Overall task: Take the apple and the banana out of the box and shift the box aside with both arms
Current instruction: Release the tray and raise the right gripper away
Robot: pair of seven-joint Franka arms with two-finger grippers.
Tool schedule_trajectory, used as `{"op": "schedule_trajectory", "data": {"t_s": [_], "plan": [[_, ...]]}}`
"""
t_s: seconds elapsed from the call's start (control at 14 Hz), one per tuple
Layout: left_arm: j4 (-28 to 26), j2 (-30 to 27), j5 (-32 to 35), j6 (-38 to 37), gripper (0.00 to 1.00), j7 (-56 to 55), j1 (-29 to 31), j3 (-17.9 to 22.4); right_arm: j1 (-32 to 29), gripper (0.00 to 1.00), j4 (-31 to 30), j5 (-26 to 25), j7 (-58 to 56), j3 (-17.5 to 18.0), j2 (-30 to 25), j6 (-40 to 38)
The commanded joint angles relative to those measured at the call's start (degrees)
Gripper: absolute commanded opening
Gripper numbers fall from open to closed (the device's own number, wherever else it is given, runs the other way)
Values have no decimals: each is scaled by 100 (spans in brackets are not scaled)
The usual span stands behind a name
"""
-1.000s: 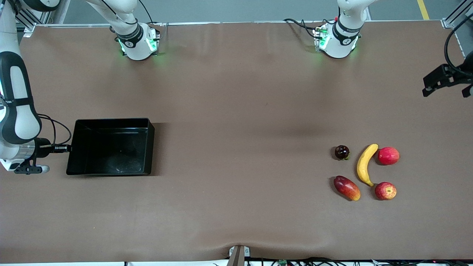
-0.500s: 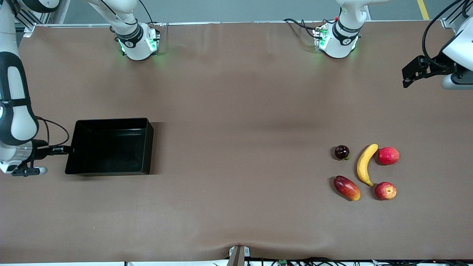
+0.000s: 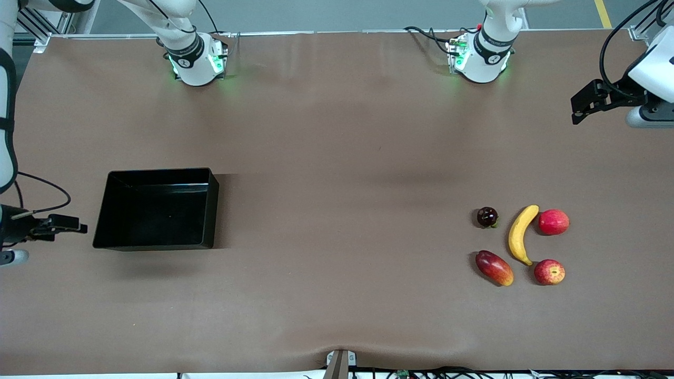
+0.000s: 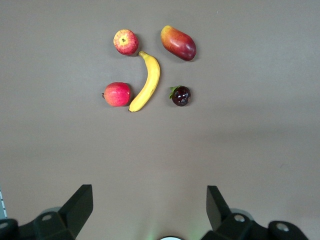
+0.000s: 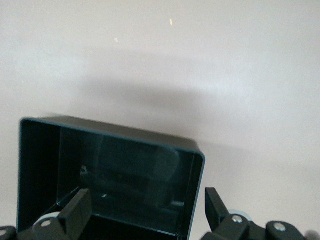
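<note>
While two Franka arms work at a brown desk (image 3: pixel 337 173), the black box (image 3: pixel 156 209) sits flat and empty toward the right arm's end, free of any grip. Just beside its short wall hangs the right gripper (image 3: pixel 79 227), fingers spread wide and holding nothing; the right wrist view shows both fingers (image 5: pixel 75 212) apart above the box rim (image 5: pixel 112 131).

Toward the left arm's end lies a cluster of fruit. The yellow banana (image 3: pixel 521 233) curves through its middle. The blotched apple (image 3: pixel 549 271) rests just off the banana's tip nearer the front camera, and a plain red round fruit (image 3: pixel 553 221) lies beside the banana's other tip. An oblong red-and-yellow mango (image 3: pixel 494 267) sits on the banana's other flank, level with the apple. A small dark round fruit (image 3: pixel 487 216) lies farther from the front camera than the mango. None of the five touches the box, which is well apart from them.

The left gripper (image 3: pixel 582 105) hovers over bare desk near that end's edge, farther up the desk than the fruit. Its fingers (image 4: pixel 77 207) stand wide and empty, with the cluster visible between them in the left wrist view.
</note>
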Motion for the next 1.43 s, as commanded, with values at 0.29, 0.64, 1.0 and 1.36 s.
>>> {"op": "schedule_trajectory", "data": {"t_s": [0.29,0.64,1.0,1.36], "plan": [[-305,-191,-134,226,100,-4,201,36,876,100,632,-587,853,-29,-442,-692],[-341,-262,-309,279,100,-22,201,27,913,100,46,-543,1320,-29,-1670,-2020],[-305,-262,-380,235,100,57,192,-17,1061,100,-2106,-552,1770,6,-3289,-1426],[-244,-253,-336,182,100,57,184,-8,1247,100,-2464,-535,1744,-38,-3590,-1266]]}}
